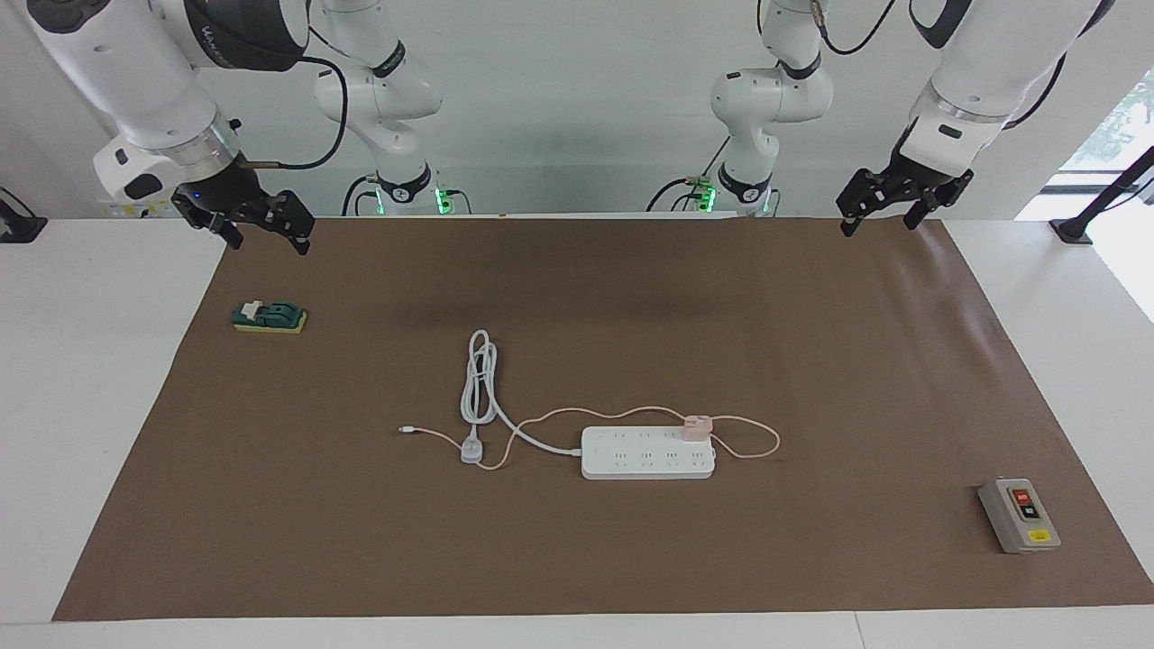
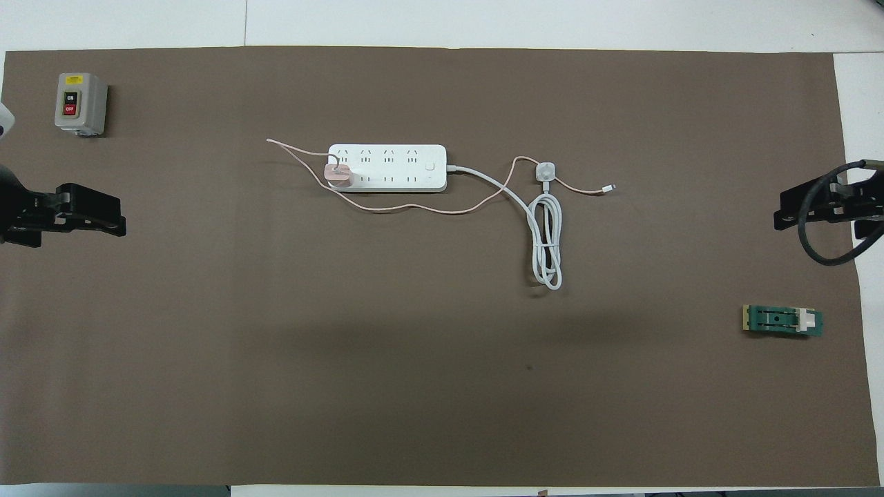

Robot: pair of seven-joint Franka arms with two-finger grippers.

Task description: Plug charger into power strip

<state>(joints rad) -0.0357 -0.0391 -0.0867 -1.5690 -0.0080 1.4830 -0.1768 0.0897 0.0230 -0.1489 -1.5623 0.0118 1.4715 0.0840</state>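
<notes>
The left hand (image 1: 883,203) hangs with fingers apart and empty above the brown mat, toward the left arm's end of the tabletop (image 1: 90,406). The right hand (image 1: 261,225) hangs likewise spread and empty over the middle of the mat's edge at the right arm's end, above a green switch block (image 1: 270,317). Well apart from both, the charger (image 1: 697,426) sits upright on the power strip (image 1: 647,453), at its end toward the left arm, its pink cable (image 1: 622,415) trailing across the strip's coiled cord (image 1: 479,379). A grey switch box (image 1: 1019,515) lies near the mat's corner.
</notes>
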